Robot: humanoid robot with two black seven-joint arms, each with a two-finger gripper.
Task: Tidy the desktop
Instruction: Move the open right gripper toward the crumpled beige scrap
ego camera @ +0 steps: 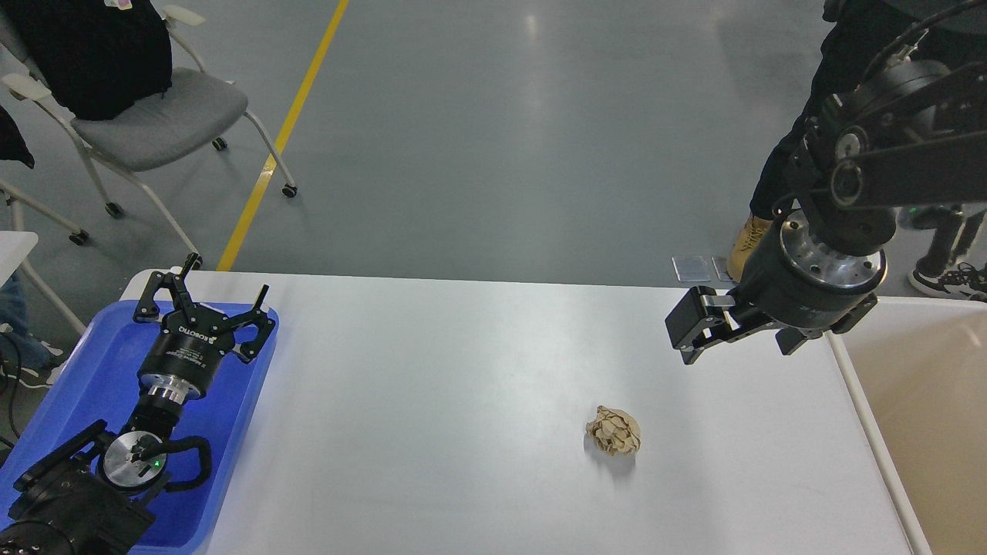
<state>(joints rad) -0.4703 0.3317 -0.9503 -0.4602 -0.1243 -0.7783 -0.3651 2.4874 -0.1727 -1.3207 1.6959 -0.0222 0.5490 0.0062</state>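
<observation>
The white desktop (432, 401) fills the lower half of the head view. A crumpled ball of brown paper (614, 431) lies on it, right of centre. My right gripper (688, 327) hangs above the desktop's right part, up and to the right of the paper ball, clear of it; its dark fingers point left and I cannot tell them apart. Over the blue tray (92, 385) at the left edge, my left gripper (220, 289) stands open with nothing between its fingers.
A white-rimmed, beige-lined bin (917, 408) stands against the desktop's right edge. Beyond the table are a grey wheeled chair (154, 116), a yellow floor line (285, 131) and a person's legs (779, 193) at the far right.
</observation>
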